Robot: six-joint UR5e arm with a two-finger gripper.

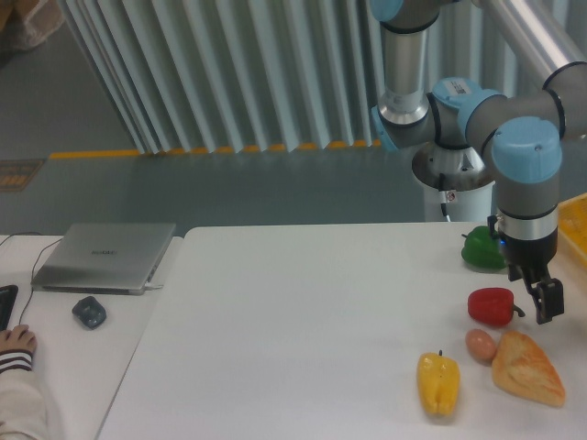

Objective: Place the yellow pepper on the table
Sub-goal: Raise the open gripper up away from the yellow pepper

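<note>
The yellow pepper point(438, 383) lies on the white table point(303, 312) near the front right, stem pointing away. My gripper point(546, 302) hangs above the table's right side, to the right of the red pepper point(492, 305) and well apart from the yellow one. Only one dark finger point(548, 301) shows clearly, and it holds nothing that I can see.
A green pepper point(482, 248) lies behind the red one. A small brownish egg-like object point(481, 345) and a bread-like wedge point(527, 368) lie right of the yellow pepper. A yellow bin edge point(576, 229) is at far right. A laptop point(103, 256), mouse point(89, 312) and a person's hand point(16, 341) are on the left desk.
</note>
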